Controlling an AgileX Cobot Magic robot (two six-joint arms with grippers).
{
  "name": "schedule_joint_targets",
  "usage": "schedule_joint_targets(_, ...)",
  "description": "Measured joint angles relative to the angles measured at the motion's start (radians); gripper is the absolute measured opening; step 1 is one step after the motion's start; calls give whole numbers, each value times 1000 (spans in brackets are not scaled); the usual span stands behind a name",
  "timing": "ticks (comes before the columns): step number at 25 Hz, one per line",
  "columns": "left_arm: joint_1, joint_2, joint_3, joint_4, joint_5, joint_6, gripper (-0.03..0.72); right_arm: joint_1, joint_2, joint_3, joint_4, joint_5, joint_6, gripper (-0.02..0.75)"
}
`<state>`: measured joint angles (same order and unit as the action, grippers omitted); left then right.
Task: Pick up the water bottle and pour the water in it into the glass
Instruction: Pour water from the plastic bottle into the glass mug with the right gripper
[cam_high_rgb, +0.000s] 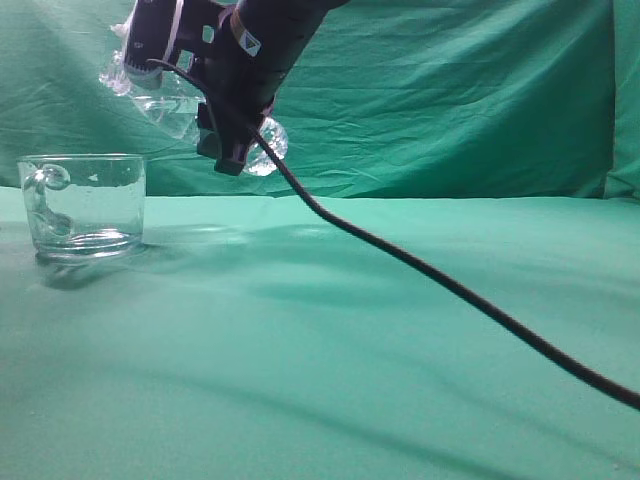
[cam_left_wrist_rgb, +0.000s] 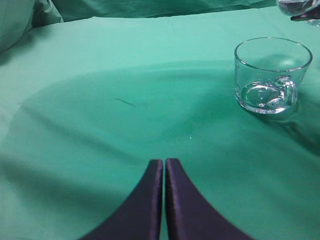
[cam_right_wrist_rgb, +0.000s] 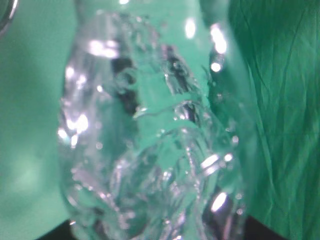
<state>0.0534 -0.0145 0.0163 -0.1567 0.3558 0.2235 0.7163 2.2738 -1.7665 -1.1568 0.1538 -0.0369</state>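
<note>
Right hand (cam_high_rgb: 232, 150) grasping water bottle (cam_high_rgb: 165, 105) — tilted, neck seemingly up-left above glass (cam_high_rgb: 85, 205); left hand (cam_left_wrist_rgb: 164, 172) clenched.

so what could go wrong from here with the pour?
1. The water bottle is held tilted in the right end effector, up and to the right of the glass; its mouth looks to be above the glass, but water may still land on the green cloth.
2. The grip is on thin clear plastic; a squeeze or slip could make it gush.
3. The black cable trails low over the cloth and could snag.
</note>
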Motion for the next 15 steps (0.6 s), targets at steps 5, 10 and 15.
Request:
schedule_joint_targets(5, 0, 0, 0, 0, 0, 0, 0, 0, 0, 0, -111, -4, 0, 258)
schedule_joint_targets(10, 0, 0, 0, 0, 0, 0, 0, 0, 0, 0, -197, -17, 0, 258)
schedule_joint_targets(15, 0, 0, 0, 0, 0, 0, 0, 0, 0, 0, -268, -21, 2, 258)
